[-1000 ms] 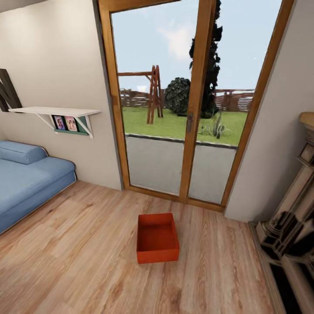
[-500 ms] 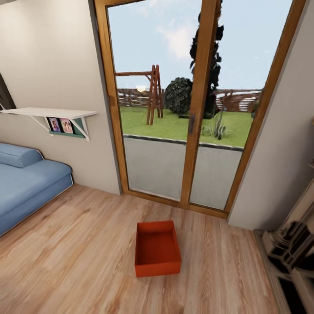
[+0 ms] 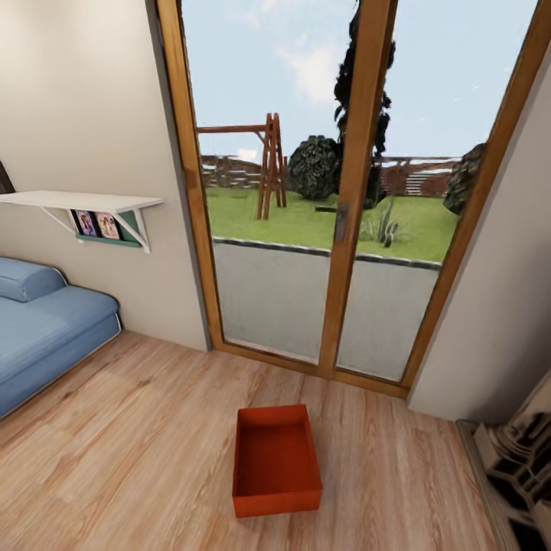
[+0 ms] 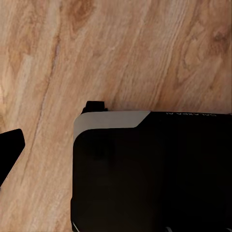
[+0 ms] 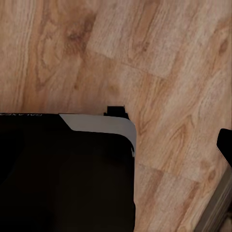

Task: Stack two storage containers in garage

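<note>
While one orange-red shallow open-top plastic bin [image 3: 276, 461] sits on the light wood plank floor [image 3: 138, 444], nothing is moved; my finger states cannot be told.

Blue sofa [image 3: 46, 337], white shelf [image 3: 76, 202]

Light wood plank floor [image 3: 138, 428] runs up to wood-framed glass doors [image 3: 344, 199], through which show grass, a wooden swing frame, dark shrubs, a fence and a bright, lightly clouded sky. Plain beige walls [image 3: 76, 99] flank the doors. On the left wall a white bracketed shelf [image 3: 76, 201] carries small pictures beneath it, above a blue sofa [image 3: 42, 329]; pale carved furniture [image 3: 520, 459] stands at the right edge.
</note>
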